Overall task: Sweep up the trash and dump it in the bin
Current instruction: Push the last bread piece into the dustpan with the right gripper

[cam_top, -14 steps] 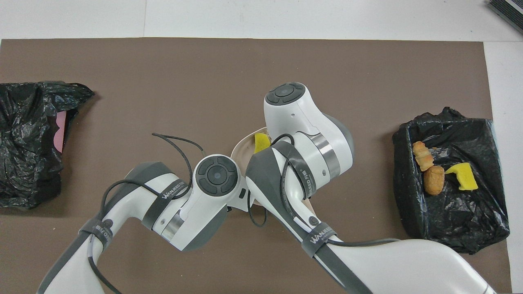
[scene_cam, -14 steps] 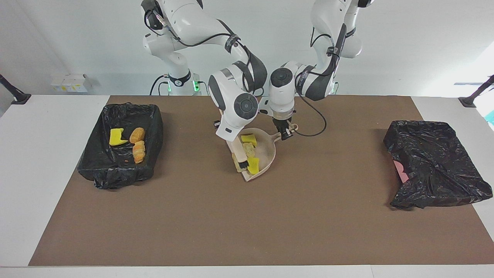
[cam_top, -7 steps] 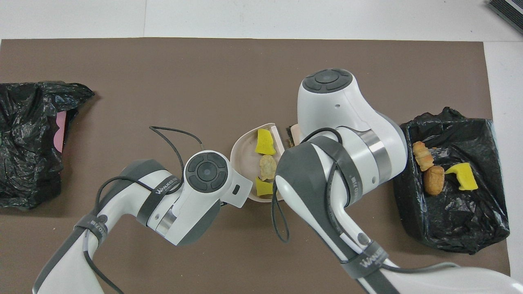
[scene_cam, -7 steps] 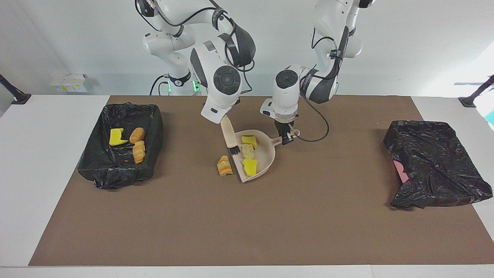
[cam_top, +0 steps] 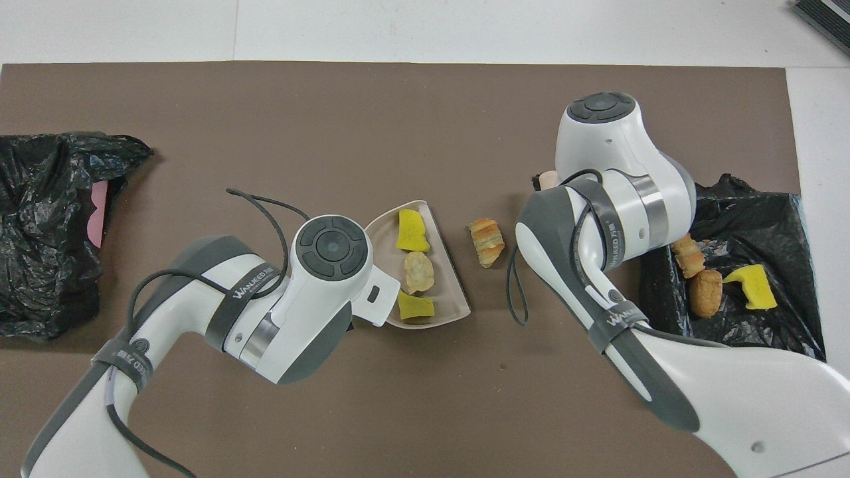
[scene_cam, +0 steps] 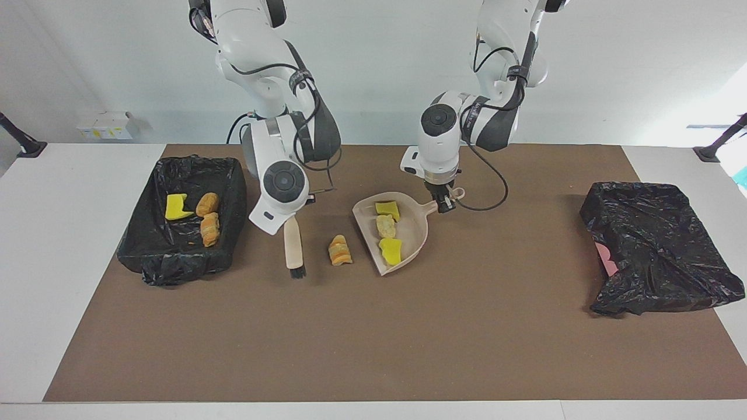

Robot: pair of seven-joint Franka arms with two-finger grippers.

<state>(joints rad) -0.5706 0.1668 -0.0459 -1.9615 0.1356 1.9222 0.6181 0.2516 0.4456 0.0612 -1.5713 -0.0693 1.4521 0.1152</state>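
Since the earlier frames the right arm has swung the brush (scene_cam: 293, 248) away from the dustpan (scene_cam: 415, 233) toward the lined bin, and the dustpan has slid a little toward the left arm's end, leaving one orange-striped scrap (scene_cam: 339, 250) bare on the mat.

Across the facing view from nine o'clock: the black-lined bin (scene_cam: 230, 192) sits at the right arm's end of the tabletop (scene_cam: 70, 245), holding a yellow chunk (scene_cam: 175, 206) and two bread-like pieces (scene_cam: 208, 220). Next, at about ten o'clock from the striped scrap, the right end effector (scene_cam: 288, 217) is clamped tight on the brush handle; the brush slants away from the robots, bristles down at or just above the brown mat (scene_cam: 373, 338), between the bin and the scrap. The striped scrap lies on the mat between brush and dustpan, touching neither.

The dustpan carries three pieces of trash (scene_cam: 387, 226): a yellow chunk nearest the robots, a tan piece in the middle, another yellow chunk by the open lip. At the pan's one o'clock corner the left end effector (scene_cam: 446, 202) grips its handle, fingers closed on it.

At three o'clock a second black bag (scene_cam: 653, 245) lies crumpled, well apart.
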